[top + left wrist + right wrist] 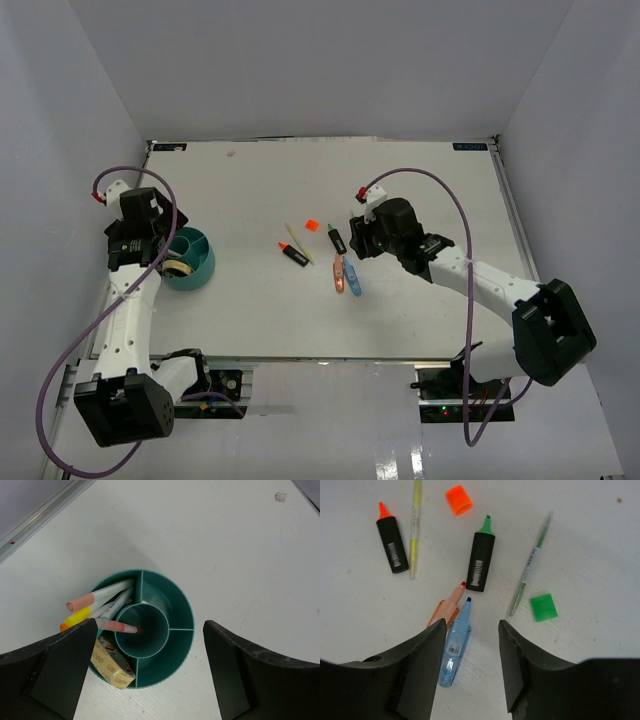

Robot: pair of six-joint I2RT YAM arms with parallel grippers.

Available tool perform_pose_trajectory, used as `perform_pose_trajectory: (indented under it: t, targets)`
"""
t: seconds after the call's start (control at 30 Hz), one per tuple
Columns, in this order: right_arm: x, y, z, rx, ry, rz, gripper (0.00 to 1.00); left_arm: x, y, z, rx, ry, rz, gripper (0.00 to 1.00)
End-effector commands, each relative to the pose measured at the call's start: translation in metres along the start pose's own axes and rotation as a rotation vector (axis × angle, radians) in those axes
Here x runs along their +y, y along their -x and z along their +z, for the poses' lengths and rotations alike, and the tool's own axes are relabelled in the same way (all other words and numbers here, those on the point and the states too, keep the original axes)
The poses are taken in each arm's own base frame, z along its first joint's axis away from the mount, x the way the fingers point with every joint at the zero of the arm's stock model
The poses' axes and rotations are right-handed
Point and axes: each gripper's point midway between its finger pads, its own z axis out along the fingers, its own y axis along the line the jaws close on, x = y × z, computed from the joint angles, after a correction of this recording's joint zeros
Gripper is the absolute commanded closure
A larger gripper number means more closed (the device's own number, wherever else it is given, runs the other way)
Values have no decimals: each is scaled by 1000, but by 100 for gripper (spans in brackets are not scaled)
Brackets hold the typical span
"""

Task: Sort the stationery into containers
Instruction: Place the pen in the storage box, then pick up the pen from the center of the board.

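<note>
My left gripper [150,647] hangs open over the round teal tub [186,611], holding nothing. In the tub's left compartment stand several pens [95,599]. A red-tipped pen [117,626] leans into the centre cup, and a roll of tape [111,666] sits at the front. My right gripper [472,630] hovers low with its jaws apart. A blue pen [456,642] lies flat by its left finger, next to a peach pen [447,605]. Further off lie a green-tipped black marker [480,557], an orange-tipped one [393,545], a thin green pen [530,565] and a thin yellow pen [414,527].
A loose orange cap [459,500] and a green cap [543,607] lie among the pens. The tub [195,275] stands near the table's left edge, and the loose stationery [338,275] lies mid-table. White walls enclose the table.
</note>
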Motion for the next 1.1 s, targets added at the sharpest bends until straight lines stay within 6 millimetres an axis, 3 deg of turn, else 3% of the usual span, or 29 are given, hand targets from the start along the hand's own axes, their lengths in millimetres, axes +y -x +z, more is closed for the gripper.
perform_pose_trajectory:
  t: [0.0,0.2,0.37,0.63,0.93,1.07]
  targets:
    - [-20,-10,15,99,-119,67,49,-19,13,-21,14,-113,22,2]
    - [-33,-36,41,217,-215,136,51,-51,20,-47,54,-290,24,2]
    - [-44,-41,54,246,-279,137,51,-78,19,-63,105,-428,48,2]
    - [-51,-63,76,313,-311,160,55,-91,7,-70,155,-506,67,2]
    - [-61,-81,86,361,-331,178,71,-111,-10,-82,260,-646,73,2]
    - [-63,-72,82,341,-331,158,80,-122,-17,-89,318,-716,58,2]
